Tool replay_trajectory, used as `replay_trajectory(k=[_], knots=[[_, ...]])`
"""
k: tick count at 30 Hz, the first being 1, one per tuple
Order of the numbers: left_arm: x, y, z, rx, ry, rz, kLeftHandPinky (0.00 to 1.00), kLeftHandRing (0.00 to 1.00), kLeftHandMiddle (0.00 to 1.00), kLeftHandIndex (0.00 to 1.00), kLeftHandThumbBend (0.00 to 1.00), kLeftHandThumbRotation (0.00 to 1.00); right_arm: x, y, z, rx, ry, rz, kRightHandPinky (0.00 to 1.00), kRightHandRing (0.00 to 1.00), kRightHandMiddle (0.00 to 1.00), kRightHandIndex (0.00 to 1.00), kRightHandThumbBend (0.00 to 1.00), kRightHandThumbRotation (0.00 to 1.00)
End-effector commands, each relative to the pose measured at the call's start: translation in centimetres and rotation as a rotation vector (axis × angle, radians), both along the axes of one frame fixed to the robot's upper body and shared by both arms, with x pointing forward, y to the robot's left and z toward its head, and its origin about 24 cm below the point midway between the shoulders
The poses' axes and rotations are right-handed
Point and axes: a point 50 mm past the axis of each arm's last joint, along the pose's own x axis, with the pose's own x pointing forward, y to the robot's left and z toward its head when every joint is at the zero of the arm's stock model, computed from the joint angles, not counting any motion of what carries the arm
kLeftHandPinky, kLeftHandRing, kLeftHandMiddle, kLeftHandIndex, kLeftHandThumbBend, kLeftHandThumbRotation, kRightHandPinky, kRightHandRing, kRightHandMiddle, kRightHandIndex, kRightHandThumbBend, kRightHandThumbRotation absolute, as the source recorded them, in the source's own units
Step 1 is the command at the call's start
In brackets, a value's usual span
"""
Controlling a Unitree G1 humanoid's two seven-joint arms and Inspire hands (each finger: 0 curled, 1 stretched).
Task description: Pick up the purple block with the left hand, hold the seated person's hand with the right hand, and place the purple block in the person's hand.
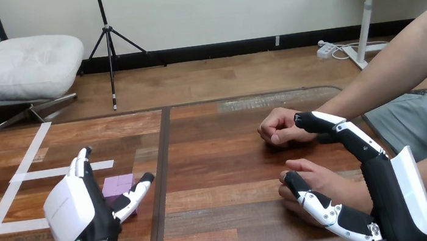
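1. The purple block (pixel 118 184) lies on the near left part of the wooden table (pixel 221 156). Its near side and left edge are hidden behind the left hand (pixel 77 208).
2. The left hand is open. Its fingers reach straight away along the block's left side and its thumb crosses the block's near right corner. It cannot be told whether either touches the block.
3. White tape (pixel 25 157) runs across the table to the left of this hand.
4. At the near right, the person's nearer hand (pixel 319 176) rests on the table, partly covered by the right hand (pixel 392 197).
5. The right hand is open, with its thumb held in the air above the person's nearer hand. Its fingers stretch far-left toward the wrist of the person's farther hand (pixel 278 128), a loose fist.
6. The right forearm is cut off by the bottom edge.
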Motion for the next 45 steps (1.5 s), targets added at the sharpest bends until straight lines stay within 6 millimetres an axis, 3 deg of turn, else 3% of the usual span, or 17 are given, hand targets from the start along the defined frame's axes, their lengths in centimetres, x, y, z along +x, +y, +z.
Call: replay_trajectory(k=[1,45], knots=[[2.57,-0.51,2.45,0.029,-0.076,-0.045,0.78,0.84,0.86,0.86,0.87,0.53,0.55,-0.06,1.50,0.005,-0.076,0.004,0.70,0.76,0.76,0.75,0.47,0.24],[3.56,-1.27,2.39,-0.017,-0.005,-0.075,0.76,0.83,0.86,0.86,0.91,0.60,0.47,-0.05,1.43,0.005,-0.063,-0.001,0.71,0.76,0.76,0.75,0.48,0.27]])
